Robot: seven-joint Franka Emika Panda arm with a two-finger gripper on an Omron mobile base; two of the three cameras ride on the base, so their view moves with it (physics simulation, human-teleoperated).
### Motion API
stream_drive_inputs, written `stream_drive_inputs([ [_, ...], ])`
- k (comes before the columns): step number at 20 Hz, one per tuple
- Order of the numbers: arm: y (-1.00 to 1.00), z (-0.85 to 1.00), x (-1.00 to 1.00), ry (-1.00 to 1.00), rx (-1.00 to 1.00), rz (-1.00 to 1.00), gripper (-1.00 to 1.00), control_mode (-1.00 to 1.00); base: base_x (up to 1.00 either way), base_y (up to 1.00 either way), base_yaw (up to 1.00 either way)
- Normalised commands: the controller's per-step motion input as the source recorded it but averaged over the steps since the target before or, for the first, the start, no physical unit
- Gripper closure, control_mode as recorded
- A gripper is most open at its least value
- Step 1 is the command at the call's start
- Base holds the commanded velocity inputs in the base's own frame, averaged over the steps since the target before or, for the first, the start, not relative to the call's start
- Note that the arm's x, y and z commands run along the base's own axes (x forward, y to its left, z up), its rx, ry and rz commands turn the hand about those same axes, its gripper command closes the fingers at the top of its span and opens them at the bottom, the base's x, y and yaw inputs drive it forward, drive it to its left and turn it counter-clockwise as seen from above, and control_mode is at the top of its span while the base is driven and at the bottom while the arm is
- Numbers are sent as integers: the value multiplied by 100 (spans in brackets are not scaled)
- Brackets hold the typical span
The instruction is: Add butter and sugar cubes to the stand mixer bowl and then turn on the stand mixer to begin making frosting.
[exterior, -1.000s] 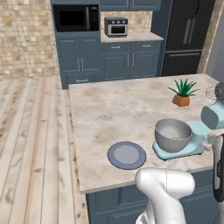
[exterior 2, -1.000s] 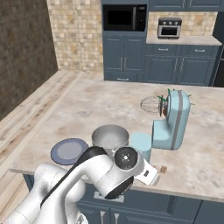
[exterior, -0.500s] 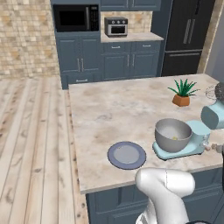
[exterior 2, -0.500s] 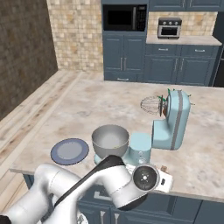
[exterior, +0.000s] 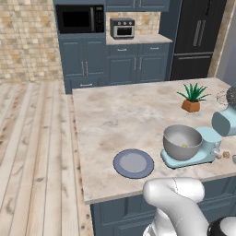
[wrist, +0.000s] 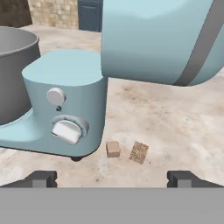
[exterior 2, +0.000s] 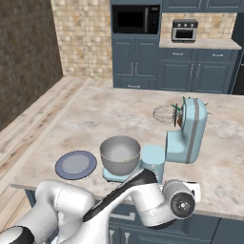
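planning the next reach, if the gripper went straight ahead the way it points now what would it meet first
Probably the two sugar cubes on the counter, midway ahead of the open gripper; the stand mixer sits left. Depth is unclear.

One stand mixer point(exterior 2: 188, 131), one stand mixer bowl point(exterior 2: 120, 154), one round plate point(exterior 2: 76, 164) and one potted plant point(exterior: 192, 97) stand on the worktop point(exterior: 120, 115). Two small cubes point(wrist: 113, 149) point(wrist: 139, 152) lie beside the mixer's base. Two knobs point(wrist: 56, 96) point(wrist: 68, 129) sit on its side.
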Motion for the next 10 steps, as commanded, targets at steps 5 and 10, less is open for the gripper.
stream_drive_inputs([
  [5,-51,-12,25,-15,-12,34,-100,-100,0,0,0],
  [10,-38,-34,19,-9,-11,30,-100,-100,0,0,0],
])
